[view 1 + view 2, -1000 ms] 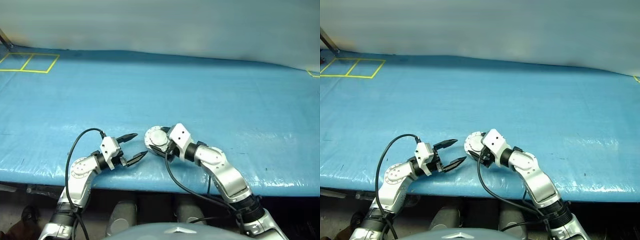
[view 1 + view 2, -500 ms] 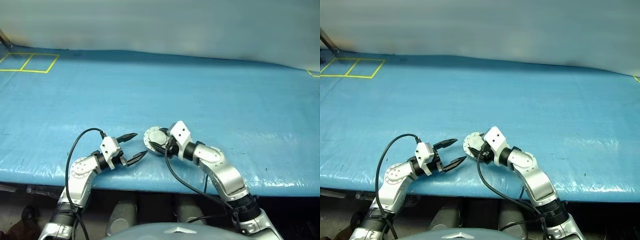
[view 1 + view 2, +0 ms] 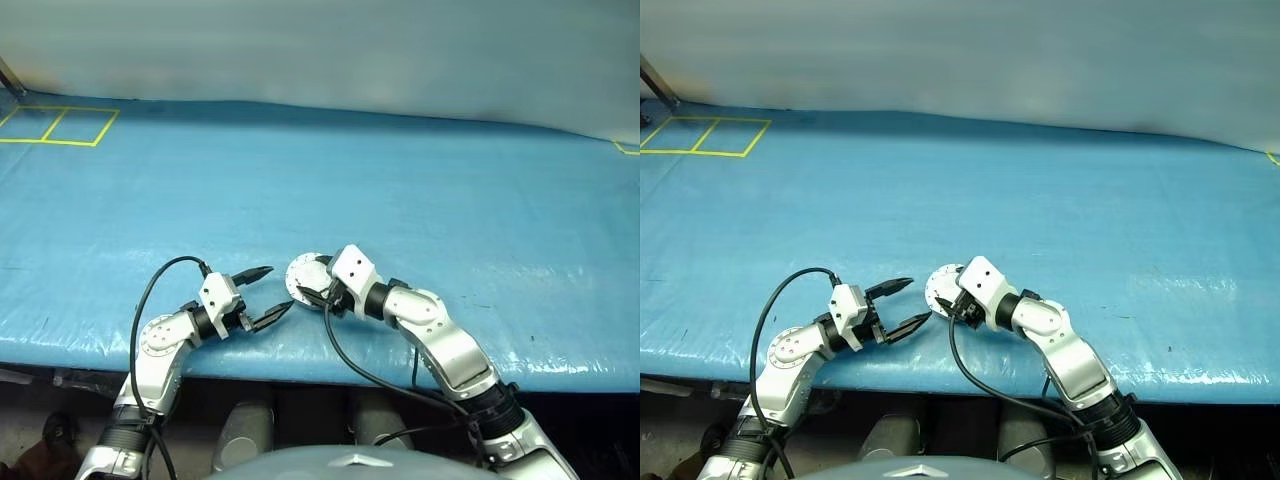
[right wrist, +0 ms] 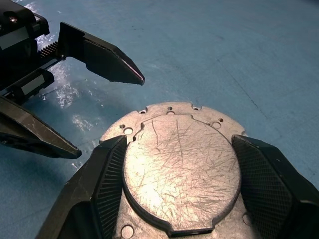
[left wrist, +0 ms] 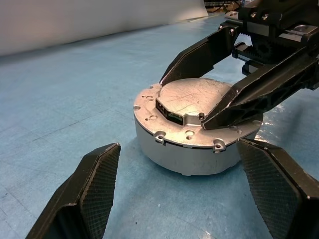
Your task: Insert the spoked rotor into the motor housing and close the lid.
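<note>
My right gripper (image 3: 308,292): fingers closed on either side of the lid, gripping it.
My left gripper (image 3: 270,292): gaped wide, beside the housing, touching nothing.
Motor housing (image 5: 189,152): on the blue table (image 3: 420,200), near its front edge.
Lid (image 4: 182,167): pale scratched face up, seated on the housing.

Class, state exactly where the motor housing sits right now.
The motor housing sits on the blue table near its front edge, between the right gripper's fingers, with the open left gripper just to its left.
</note>
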Controlling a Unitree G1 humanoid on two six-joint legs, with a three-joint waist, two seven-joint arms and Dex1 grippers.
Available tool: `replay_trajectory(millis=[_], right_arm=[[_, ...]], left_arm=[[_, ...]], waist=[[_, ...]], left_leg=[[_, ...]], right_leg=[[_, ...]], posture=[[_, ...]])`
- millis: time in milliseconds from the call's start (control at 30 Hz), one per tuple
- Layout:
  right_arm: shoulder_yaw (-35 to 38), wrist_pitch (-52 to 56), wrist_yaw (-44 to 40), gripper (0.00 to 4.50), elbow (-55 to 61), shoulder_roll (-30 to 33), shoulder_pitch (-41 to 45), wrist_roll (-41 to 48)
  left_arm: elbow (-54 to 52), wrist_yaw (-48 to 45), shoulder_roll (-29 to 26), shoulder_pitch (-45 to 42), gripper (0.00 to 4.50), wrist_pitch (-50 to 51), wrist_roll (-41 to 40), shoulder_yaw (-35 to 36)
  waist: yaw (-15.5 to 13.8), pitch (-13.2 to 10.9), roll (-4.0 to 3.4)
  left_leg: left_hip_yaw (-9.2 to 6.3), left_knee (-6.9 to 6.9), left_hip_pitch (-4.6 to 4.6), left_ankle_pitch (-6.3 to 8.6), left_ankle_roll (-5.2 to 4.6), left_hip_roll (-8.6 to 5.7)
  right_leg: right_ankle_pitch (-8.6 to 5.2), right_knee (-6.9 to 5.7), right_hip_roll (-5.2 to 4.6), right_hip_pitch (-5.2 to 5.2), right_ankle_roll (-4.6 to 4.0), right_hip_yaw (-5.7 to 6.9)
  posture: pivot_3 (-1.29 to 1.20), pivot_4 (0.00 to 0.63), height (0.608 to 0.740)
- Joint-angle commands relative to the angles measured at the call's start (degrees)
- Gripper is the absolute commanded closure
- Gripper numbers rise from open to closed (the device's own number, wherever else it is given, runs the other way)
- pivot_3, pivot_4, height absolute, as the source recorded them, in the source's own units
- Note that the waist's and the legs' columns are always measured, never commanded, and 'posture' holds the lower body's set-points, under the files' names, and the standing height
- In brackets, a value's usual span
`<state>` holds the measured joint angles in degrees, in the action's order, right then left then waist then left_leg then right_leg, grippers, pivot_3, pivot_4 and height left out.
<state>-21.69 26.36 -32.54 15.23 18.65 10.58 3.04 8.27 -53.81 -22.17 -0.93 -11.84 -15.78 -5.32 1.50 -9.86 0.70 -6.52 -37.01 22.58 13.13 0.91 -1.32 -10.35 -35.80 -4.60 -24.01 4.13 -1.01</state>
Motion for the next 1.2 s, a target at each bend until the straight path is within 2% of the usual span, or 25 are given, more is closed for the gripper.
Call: replay_trajectory(millis=[33,533,667,833,933,1200], right_arm=[[1.57,1.16,-0.24,1.47,-0.27,0.64,0.8,0.21],[2.4,2.59,-2.7,1.47,-0.74,2.65,2.78,1.63],[0.74,2.49,-2.07,1.47,-2.21,2.93,2.61,-0.29],[0.08,2.25,-1.4,1.47,-2.88,2.58,1.99,-0.97],[0.0,2.25,-1.25,1.47,-2.78,2.3,1.97,-0.96],[0.24,2.22,0.04,1.47,-2.55,1.75,1.52,-1.52]], left_arm=[[-1.37,-0.08,-0.24,0.23,0.41,-0.14,-0.54,0.52],[-2.31,-0.04,0.03,0.71,0.41,0.45,-1.15,0.28],[-2.63,1.89,1.23,0.87,0.41,-0.03,-1.41,1.08],[-5.46,2.73,3.26,-0.78,0.41,5.43,-6.4,2.18],[-6.02,1.7,3.27,-1.95,0.99,7.27,-7.61,1.85],[-1.84,0.99,3.36,-4.05,3.69,7.19,-4.06,0.04]], waist=[[0.0,0.0,0.0],[-0.2,0.0,0.0],[-0.23,0.0,0.0],[-0.23,0.0,0.01],[-0.16,0.0,0.0],[-0.04,0.01,0.0]], left_leg=[[0.0,0.0,0.0,0.0,0.0,0.0],[0.0,0.02,0.03,0.0,0.0,-0.01],[0.0,0.02,0.03,0.0,0.0,-0.01],[-0.02,0.01,0.0,0.0,0.0,0.0],[-0.04,0.0,-0.03,0.0,0.0,0.0],[-0.04,0.0,-0.03,0.0,0.0,0.0]], right_leg=[[0.0,0.0,0.0,0.0,0.0,0.0],[0.0,0.02,-0.01,-0.02,0.0,0.0],[0.0,0.03,-0.01,-0.02,0.0,0.0],[0.0,0.02,-0.01,0.02,0.0,0.01],[0.0,0.0,0.0,0.04,0.0,0.04],[0.0,0.01,0.01,0.06,0.0,0.05]], posture=[[0.0,0.15,0.74],[0.0,0.15,0.74],[0.0,0.15,0.74],[0.0,0.15,0.74],[0.0,0.15,0.74],[0.0,0.15,0.74]])
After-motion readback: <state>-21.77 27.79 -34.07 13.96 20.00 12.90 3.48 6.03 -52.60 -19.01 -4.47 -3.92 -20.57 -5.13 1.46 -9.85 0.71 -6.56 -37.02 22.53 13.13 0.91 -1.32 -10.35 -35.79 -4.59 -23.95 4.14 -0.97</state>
